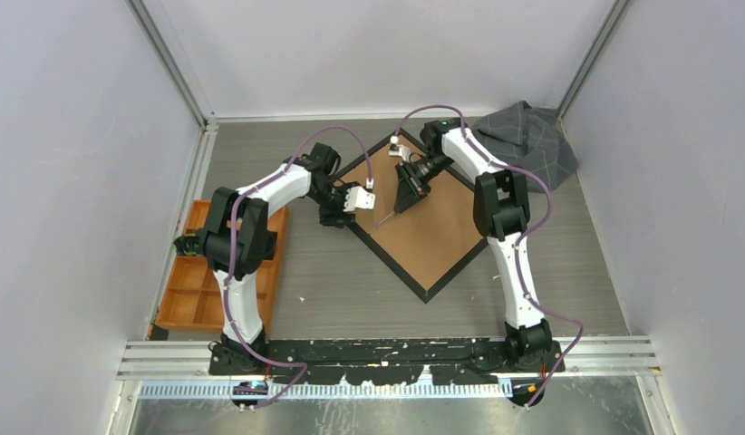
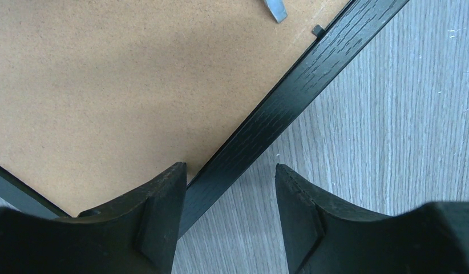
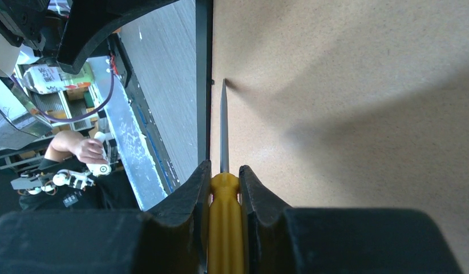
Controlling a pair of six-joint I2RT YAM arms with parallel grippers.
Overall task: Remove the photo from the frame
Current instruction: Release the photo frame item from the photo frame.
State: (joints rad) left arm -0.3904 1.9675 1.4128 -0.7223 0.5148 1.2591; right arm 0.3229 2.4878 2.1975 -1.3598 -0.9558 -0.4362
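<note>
Left claw, top view: your left claw (image 1: 335, 217) sits low at the left-hand edge of the frame (image 1: 430, 237); from up here you cannot tell how wide it stands.
Right claw, top view: your right claw (image 1: 406, 199) hangs over the frame's brown back, and a screwdriver (image 1: 384, 219) slants from it toward that same left edge.
Frame, top view: flat on the desk (image 1: 351, 281), back up, turned corner-on like a diamond between your two arms.
Photo: out of sight in every view; only the brown back shows.
Orange tray (image 1: 183, 299): on the desk beside your left arm, well apart from the frame.
Grey cloth (image 1: 532, 140): crumpled at the far right, near the frame's far corner.
Left claw, left wrist view: spread wide (image 2: 227, 171), gripping nothing; the black border (image 2: 289, 97) runs diagonally between the fingers (image 2: 161, 211), one toward the backing board (image 2: 106, 85), the other over bare desk (image 2: 392, 142).
Blade tip (image 2: 275, 8): grey metal at the top margin, over the board, near a small tab (image 2: 316, 29) on the border's inner edge.
Right claw, right wrist view: pinched (image 3: 223, 171) on the screwdriver's yellow handle (image 3: 223, 222).
Shaft (image 3: 223, 125): slants toward the border's inner edge (image 3: 203, 85), its tip just beside a small tab (image 3: 211, 81); you cannot tell whether they touch.
</note>
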